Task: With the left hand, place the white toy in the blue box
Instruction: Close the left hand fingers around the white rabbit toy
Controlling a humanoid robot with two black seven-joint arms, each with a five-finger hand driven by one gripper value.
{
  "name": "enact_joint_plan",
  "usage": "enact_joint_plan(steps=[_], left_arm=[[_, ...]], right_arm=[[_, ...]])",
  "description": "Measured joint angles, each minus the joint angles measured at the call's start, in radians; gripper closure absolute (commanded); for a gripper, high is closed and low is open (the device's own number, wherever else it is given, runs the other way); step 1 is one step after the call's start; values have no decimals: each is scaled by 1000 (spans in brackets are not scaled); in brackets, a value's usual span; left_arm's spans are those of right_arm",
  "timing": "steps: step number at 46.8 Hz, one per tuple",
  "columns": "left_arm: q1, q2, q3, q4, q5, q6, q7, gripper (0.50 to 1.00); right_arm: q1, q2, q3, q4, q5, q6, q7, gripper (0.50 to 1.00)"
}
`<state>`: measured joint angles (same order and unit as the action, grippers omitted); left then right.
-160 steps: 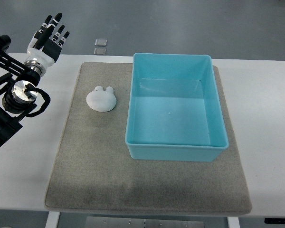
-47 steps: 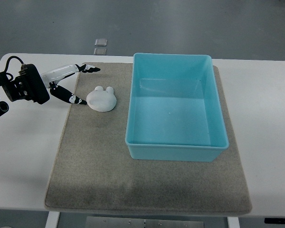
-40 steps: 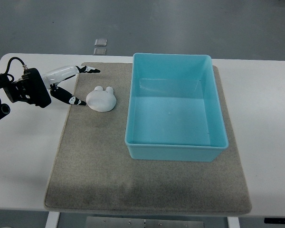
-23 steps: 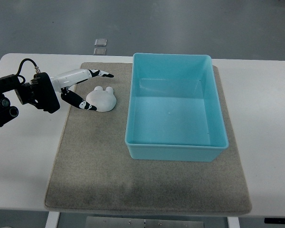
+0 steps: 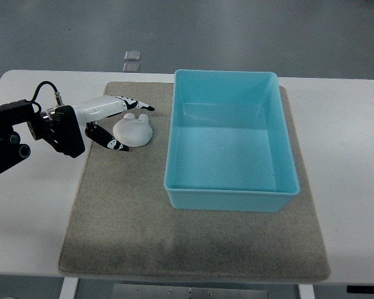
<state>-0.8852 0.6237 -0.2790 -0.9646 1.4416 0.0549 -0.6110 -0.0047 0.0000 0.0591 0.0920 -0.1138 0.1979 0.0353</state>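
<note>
One left hand (image 5: 115, 121) reaches in from the left edge, fingers (image 5: 134, 103) spread apart above and thumb below, bracketing the white toy (image 5: 133, 131) without visibly clamping it; the wide opening is judged a pre-grasp stance for closing around the rounded body. White toy: smooth, matte, dome-shaped with two small ear bumps, lying on the mat (image 5: 124, 218) just left of the blue box (image 5: 230, 194), close enough for a short carry. Blue box: rectangular, glossy plastic, open-topped, nothing inside. Mat: grey, felt-like, coarse, likely there to stop things sliding on the smooth white desk (image 5: 31, 224). Right hand: not in view.
</note>
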Motion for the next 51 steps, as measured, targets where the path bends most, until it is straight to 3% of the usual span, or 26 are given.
enact_joint_plan(steps=[13, 25, 36, 42, 44, 51], left_arm=[[-5, -10, 100, 17, 2, 88, 0, 602], [-18, -17, 108, 49, 1, 107, 0, 662], [-20, -41, 109, 86, 0, 123, 0, 686], [-20, -46, 109, 89, 0, 123, 0, 724], [-20, -49, 110, 89, 0, 123, 0, 767], [-20, -51, 110, 89, 0, 141, 0, 849]], right_arm=[[0, 0, 0, 0, 0, 0, 0, 564], [0, 0, 0, 0, 0, 0, 0, 564], [0, 0, 0, 0, 0, 0, 0, 564], [0, 0, 0, 0, 0, 0, 0, 564], [0, 0, 0, 0, 0, 0, 0, 564], [0, 0, 0, 0, 0, 0, 0, 564]])
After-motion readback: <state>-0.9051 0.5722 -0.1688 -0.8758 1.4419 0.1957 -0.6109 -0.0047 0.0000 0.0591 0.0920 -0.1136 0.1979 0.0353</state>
